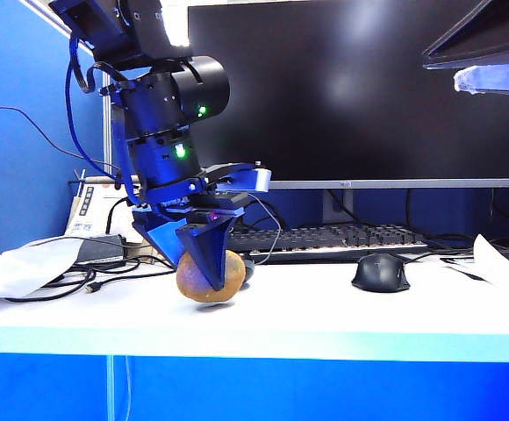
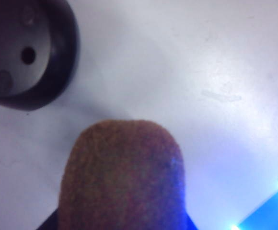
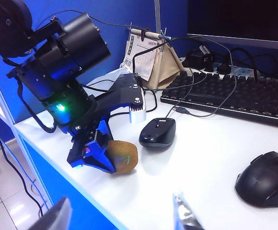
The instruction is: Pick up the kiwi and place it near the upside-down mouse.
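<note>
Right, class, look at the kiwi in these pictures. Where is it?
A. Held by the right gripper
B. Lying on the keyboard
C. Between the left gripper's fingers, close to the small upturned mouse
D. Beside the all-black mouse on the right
C: the left gripper is clamped on the kiwi at the table, next to the upturned mouse; the right gripper is open and empty.

The left hand (image 1: pixel 209 263) points down with fingers clamped (holding something), while the right hand (image 3: pixel 120 215) is partly open.

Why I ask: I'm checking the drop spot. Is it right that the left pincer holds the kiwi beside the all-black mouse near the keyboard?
Not quite: the left pincer holds the kiwi beside the upside-down mouse; the right wrist view shows the all-black mouse far off.
</note>
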Robot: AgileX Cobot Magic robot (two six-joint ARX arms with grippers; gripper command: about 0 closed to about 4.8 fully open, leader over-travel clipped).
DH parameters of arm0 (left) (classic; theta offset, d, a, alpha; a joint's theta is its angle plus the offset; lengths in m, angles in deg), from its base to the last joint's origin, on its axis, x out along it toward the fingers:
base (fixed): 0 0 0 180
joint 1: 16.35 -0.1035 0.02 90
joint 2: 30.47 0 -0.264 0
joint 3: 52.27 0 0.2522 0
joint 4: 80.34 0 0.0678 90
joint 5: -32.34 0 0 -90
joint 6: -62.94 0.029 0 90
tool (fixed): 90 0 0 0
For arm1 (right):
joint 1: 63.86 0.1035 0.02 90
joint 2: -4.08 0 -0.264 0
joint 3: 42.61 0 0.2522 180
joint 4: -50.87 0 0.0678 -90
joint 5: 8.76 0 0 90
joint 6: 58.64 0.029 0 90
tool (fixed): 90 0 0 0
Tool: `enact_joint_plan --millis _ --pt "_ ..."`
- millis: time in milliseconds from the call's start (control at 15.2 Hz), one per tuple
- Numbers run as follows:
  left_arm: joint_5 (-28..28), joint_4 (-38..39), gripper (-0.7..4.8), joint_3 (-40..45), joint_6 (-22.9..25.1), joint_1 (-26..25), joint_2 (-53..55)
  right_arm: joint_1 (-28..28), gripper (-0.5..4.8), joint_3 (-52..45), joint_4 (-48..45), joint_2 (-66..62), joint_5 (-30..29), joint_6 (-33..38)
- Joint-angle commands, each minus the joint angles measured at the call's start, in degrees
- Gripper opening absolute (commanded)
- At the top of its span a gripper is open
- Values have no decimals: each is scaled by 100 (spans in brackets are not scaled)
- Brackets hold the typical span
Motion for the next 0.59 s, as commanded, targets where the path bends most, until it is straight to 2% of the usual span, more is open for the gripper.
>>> enact_joint_plan --millis 66,198,527,593 --pt "79 -11 179 -2 -7 -9 -11 9 275 26 -66 -7 -7 -17" --pt "367 -2 295 -2 -2 -9 -11 9 275 26 -11 -7 -7 -15" --pt "396 -9 333 -2 -7 -7 -11 11 275 26 101 -9 -4 -17" --pt "568 -9 345 -2 -4 -7 -13 11 275 26 101 -9 -7 -15"
